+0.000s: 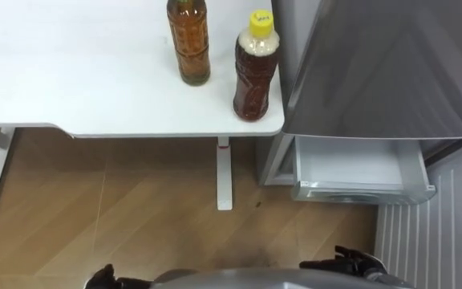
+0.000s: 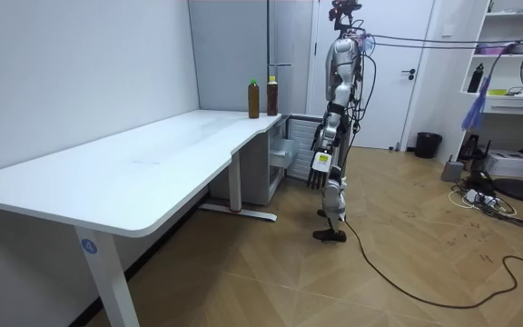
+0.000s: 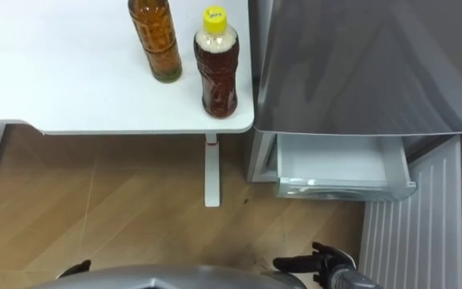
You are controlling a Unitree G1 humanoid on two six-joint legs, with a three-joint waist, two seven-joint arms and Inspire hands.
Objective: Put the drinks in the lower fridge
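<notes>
The robot's right hand (image 1: 350, 261) hangs low, fingers loosely apart and empty; the left hand (image 1: 105, 278) hangs likewise. Two bottles (image 1: 256, 68) stand on the table (image 1: 70, 72) beside the open fridge drawer (image 1: 359, 172).

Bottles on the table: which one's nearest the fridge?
The yellow-capped bottle, at the corner of the table beside the fridge; the other bottle stands to its left, farther in.

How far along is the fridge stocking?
Done: the white lower fridge drawer stands pulled open. In hand: no bottle; the right hand hangs open, the left hand low. Left: both the yellow-capped brown bottle and the amber bottle stand on the white table.
</notes>
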